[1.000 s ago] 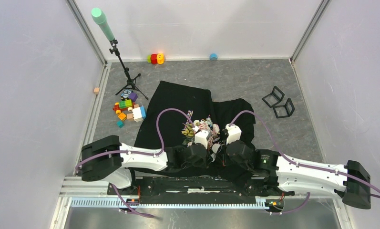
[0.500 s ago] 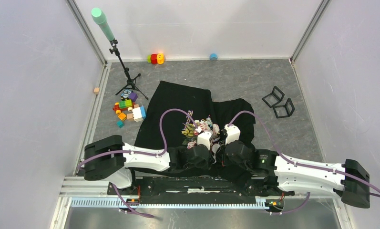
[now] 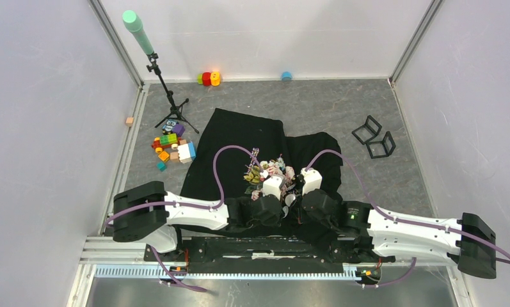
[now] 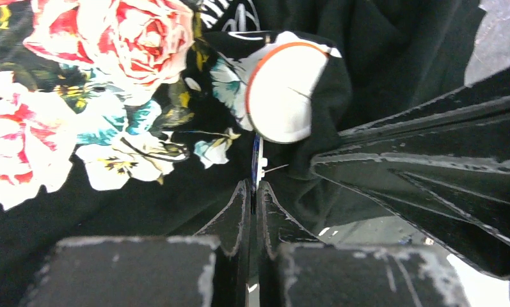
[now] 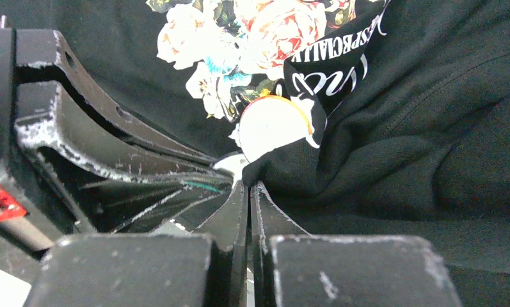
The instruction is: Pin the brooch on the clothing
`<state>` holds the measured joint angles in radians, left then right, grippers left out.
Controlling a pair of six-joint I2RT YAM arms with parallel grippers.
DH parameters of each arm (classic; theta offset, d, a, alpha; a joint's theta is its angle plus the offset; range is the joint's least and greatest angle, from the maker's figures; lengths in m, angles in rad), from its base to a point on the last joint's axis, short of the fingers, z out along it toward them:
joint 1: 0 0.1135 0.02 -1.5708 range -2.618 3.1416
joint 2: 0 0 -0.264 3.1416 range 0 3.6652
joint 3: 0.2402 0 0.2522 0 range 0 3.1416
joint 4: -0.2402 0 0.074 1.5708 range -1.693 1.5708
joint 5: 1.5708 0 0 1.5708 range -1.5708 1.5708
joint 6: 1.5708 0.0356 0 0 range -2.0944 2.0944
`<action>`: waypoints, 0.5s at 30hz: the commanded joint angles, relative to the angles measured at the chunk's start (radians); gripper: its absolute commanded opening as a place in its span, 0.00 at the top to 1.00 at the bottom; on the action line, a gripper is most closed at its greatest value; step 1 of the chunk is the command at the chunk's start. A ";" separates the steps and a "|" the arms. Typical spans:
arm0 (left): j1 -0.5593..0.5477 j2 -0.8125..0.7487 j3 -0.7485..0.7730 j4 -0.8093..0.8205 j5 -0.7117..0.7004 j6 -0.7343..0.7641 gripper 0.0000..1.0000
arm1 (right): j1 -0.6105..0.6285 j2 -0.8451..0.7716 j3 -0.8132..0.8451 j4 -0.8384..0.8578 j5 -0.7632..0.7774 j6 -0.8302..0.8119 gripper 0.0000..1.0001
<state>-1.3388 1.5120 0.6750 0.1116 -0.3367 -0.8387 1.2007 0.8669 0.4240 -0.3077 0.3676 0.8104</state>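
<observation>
**Brooch at print edge, both grippers shut**

The brooch (image 4: 287, 93) is a round white disc with an orange rim. It sits on the T-shirt (image 3: 239, 137) at the lower edge of the rose print (image 4: 143, 38), with a black fold wrapped over one side of it. White lettering (image 5: 342, 38) lies just beside it. The block letters read roughly "SPECIALLY", with the first letter unclear, and the script under them isn't readable.

Your left gripper (image 4: 255, 192) is clenched on a thin strip (image 4: 257, 160) that runs up to the disc's lower edge; can't tell if that's the pin. Your right gripper (image 5: 249, 190) is clenched too, its tips pinching the black fold just under the disc. The two grippers' tips sit close together.

The shirt lies spread on the grey table (image 3: 342, 109), at its near middle. Toy blocks (image 3: 172, 148) and a tripod (image 3: 169, 96) are off to the left, and two black frames (image 3: 375, 137) to the right. A red-yellow toy (image 3: 208, 78) and a blue cap (image 3: 286, 75) are by the far wall.
</observation>
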 commanded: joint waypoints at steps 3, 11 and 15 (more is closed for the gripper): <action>-0.006 -0.030 0.015 -0.061 -0.114 -0.057 0.98 | 0.005 -0.020 0.018 0.020 0.011 -0.001 1.00; -0.007 0.006 0.059 -0.087 -0.097 -0.032 0.98 | 0.005 -0.002 0.031 0.043 -0.023 -0.019 1.00; -0.007 0.007 0.051 -0.057 -0.077 -0.015 0.98 | 0.005 0.010 0.027 0.063 -0.037 -0.022 1.00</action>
<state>-1.3388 1.5124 0.7006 0.0257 -0.3912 -0.8635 1.2007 0.8680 0.4240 -0.2985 0.3466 0.8021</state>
